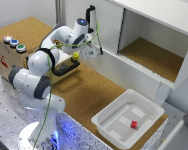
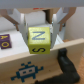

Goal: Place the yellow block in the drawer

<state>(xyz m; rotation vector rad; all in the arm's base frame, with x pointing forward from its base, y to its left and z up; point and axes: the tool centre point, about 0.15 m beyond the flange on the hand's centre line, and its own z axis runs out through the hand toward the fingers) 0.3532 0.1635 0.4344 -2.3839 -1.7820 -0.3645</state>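
My end effector [image 2: 40,31]: clenched on the yellow block [image 2: 40,40], one finger [image 2: 21,26] on each side face, so the cube hangs square under my wrist and its lettered face looks straight at the wrist camera.

Yellow block, where it is: in the exterior view it shows as a small yellow spot [image 1: 76,55] near the centre of the frame's upper half, held off the counter [image 1: 89,95] and just above the black bar handle [image 1: 65,68] of the drawer [image 1: 69,65].

Why so high: I judge the lift keeps the cube clear of the drawer front and handle while I line up over the opening (how far the drawer is pulled out I cannot tell from either view).

Drawer: its light wood front [image 2: 30,67] fills the lower part of the wrist picture, with the dark handle [image 2: 67,64] at lower right, so I am hanging close over its front edge.

Cork-topped box [image 1: 24,32]: upper left of the exterior frame, three coloured buttons [image 1: 14,43] along its near edge.

Other things: the red cube [image 1: 134,124] lies in the white tub [image 1: 111,112] at lower right, well apart from my work (not my concern).

Step in hand: carrying; the release is not yet done.

Risk: letting go while over the front rather than the cavity would drop the cube onto the counter.
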